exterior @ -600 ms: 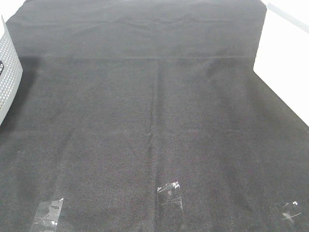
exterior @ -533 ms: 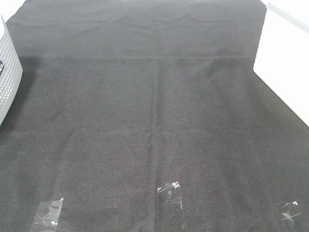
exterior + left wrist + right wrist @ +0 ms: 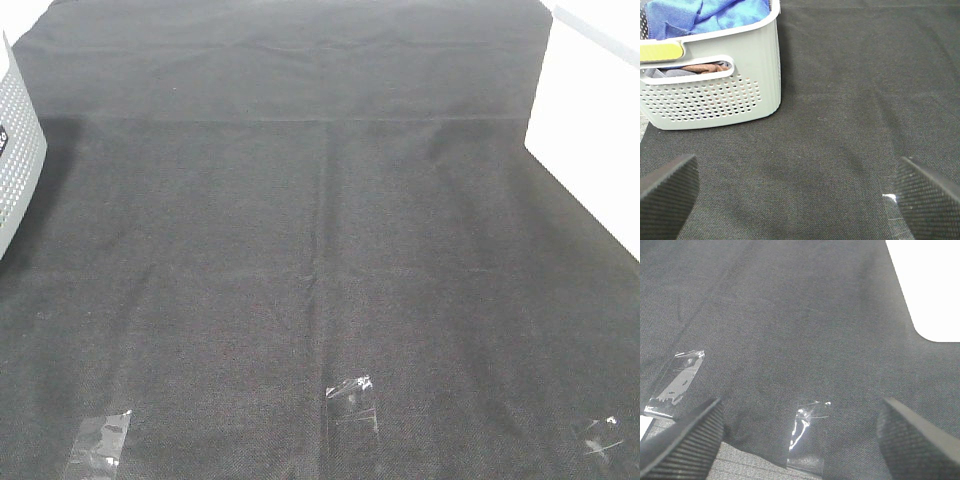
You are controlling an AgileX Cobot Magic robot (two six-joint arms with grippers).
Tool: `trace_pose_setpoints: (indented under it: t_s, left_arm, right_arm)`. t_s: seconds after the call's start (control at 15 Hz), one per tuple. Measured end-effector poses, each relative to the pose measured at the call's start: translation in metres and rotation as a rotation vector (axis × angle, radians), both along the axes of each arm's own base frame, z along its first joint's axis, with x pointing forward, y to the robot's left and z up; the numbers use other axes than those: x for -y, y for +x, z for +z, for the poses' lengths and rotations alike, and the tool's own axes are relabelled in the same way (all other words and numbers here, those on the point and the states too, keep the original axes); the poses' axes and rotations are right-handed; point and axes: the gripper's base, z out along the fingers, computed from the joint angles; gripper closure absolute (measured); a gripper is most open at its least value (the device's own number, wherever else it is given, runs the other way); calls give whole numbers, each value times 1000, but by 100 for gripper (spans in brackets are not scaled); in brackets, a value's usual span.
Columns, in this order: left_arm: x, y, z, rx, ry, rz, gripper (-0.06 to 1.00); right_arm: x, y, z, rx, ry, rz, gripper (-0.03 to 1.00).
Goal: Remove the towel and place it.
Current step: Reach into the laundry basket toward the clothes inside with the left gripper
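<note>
The towel (image 3: 715, 15) is bright blue and lies crumpled on top inside a pale grey perforated basket (image 3: 725, 100), over a brown and a grey cloth. In the left wrist view my left gripper (image 3: 797, 200) is open, its ribbed fingers (image 3: 667, 195) spread wide over the black cloth a short way in front of the basket and holding nothing. My right gripper (image 3: 800, 440) is also open and empty above the black cloth, beside strips of clear tape (image 3: 807, 432). Neither gripper shows in the high view, where only the basket's corner (image 3: 18, 150) appears at the left edge.
A large black cloth (image 3: 300, 250) covers the table, fixed by clear tape patches (image 3: 352, 400) along the near edge. A white box stands at the right. The basket has a yellow-green handle (image 3: 660, 50).
Nothing on the table has moved. A faint shadow on the black cloth at the far right has darkened slightly.
</note>
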Motion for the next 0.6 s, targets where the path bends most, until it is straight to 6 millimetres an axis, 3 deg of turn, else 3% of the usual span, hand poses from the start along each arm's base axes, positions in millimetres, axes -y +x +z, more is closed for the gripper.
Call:
trace_pose_setpoints:
  t_s: [0.6]
  left_arm:
    - [0,0,0,0,0,0,-5]
  right_arm:
    - [0,0,0,0,0,0,18]
